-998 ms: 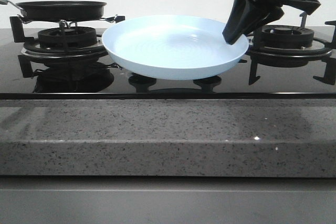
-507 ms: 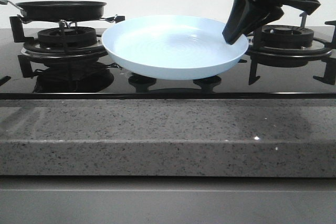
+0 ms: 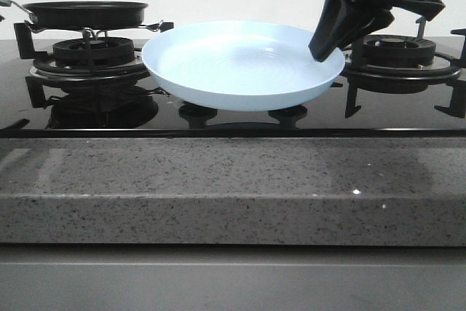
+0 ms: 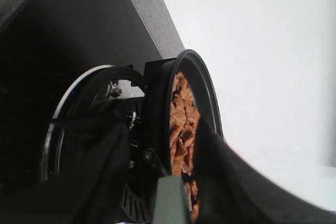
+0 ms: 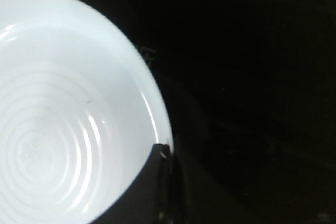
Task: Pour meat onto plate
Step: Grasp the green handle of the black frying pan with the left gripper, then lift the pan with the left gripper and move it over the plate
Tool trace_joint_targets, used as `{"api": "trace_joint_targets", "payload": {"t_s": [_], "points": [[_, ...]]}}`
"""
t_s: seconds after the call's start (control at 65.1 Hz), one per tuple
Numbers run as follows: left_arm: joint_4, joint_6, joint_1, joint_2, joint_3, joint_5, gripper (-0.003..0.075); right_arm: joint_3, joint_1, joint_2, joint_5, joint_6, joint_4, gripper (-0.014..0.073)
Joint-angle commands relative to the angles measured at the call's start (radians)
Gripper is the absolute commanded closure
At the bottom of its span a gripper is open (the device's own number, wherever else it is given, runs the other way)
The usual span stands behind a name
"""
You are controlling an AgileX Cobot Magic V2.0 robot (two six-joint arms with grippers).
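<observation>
The pale blue plate (image 3: 240, 63) is held tilted over the glass hob between the two burners and holds nothing. My right gripper (image 3: 325, 50) is shut on its right rim; the right wrist view shows the plate (image 5: 63, 108) with the gripper (image 5: 163, 153) on its edge. The black frying pan (image 3: 84, 14) stands on the left burner. In the left wrist view the meat (image 4: 181, 124) fills the pan (image 4: 202, 77). My left gripper (image 4: 165, 145) is open, its fingers on either side of the pan's grey handle (image 4: 170, 200), not closed on it.
Black burner grates stand at the left (image 3: 87, 52) and right (image 3: 397, 52) of the black glass hob (image 3: 218, 123). Two knobs (image 3: 196, 113) sit under the plate. A speckled grey stone counter edge (image 3: 233, 187) runs along the front, and a white wall stands behind.
A dark part of my left gripper has come into the front view at the far left edge and dropped toward the pan's handle. The plate, pan and right gripper have not moved.
</observation>
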Motion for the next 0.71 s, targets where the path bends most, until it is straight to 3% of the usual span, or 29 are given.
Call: {"api": "trace_joint_targets", "payload": {"t_s": [0.0,0.246,0.691], "points": [[-0.056,0.004,0.001,-0.043,-0.033,0.048,0.0545,-0.025,-0.001,-0.031,-0.028,-0.01,0.005,0.0662],[-0.056,0.006,0.001,-0.043,-0.033,0.055,0.0739,-0.025,-0.001,-0.031,-0.028,-0.01,0.005,0.0662],[-0.112,0.065,0.001,-0.124,-0.033,0.134,0.0741,-0.025,-0.001,-0.031,-0.028,-0.01,0.005,0.0662]]}}
